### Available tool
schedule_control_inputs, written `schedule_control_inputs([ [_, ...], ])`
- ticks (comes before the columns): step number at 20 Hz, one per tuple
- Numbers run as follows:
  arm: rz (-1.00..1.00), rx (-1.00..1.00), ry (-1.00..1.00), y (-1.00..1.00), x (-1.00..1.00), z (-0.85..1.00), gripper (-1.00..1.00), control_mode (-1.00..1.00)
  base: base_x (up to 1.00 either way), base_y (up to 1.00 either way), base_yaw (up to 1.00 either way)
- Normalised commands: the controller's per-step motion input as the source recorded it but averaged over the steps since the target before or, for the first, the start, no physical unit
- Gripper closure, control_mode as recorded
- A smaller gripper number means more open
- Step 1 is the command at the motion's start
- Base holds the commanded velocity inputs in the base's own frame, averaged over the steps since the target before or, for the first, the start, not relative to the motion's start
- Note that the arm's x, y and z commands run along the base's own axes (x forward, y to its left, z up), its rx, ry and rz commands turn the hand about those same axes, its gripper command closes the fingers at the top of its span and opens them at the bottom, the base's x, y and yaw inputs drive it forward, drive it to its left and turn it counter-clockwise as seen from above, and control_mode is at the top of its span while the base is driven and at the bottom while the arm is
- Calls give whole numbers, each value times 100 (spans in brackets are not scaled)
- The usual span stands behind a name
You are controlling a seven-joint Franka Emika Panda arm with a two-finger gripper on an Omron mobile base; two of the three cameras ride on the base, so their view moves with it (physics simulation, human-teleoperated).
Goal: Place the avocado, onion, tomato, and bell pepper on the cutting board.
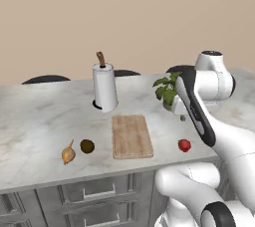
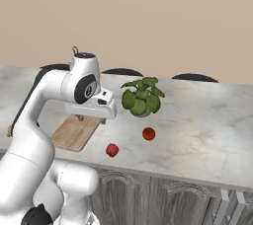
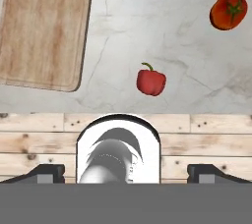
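Observation:
The cutting board lies bare on the marble counter, also in the right base view and the hand view. Left of it sit the avocado and the onion. The red bell pepper rests near the counter's front edge, right of the board. The tomato sits farther right, in front of the plant. My gripper hangs open and empty above the counter, between the board's right edge and the pepper, pointing down.
A potted leafy plant stands behind the pepper and tomato. A paper towel roll stands behind the board. The counter's front edge runs just below the pepper, with wooden floor beyond it. Drawers sit under the counter.

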Motion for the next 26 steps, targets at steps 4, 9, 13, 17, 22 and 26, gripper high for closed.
schedule_control_inputs([
  [4, -5, 0, 2, -3, -8, -38, -100, -100, 0, 0, 0],
  [9, -7, 0, 0, -6, -4, -37, -100, -100, 0, 0, 0],
  [13, -9, 0, 0, -11, -2, -38, -100, -100, 0, 0, 0],
  [17, -9, 0, 0, -10, 0, -36, -100, -100, 0, 0, 0],
  [22, -8, 0, 0, -4, 4, -32, -100, -100, 0, 0, 0],
  [26, -5, 0, -3, 0, 22, -24, -100, -100, 0, 0, 0],
])
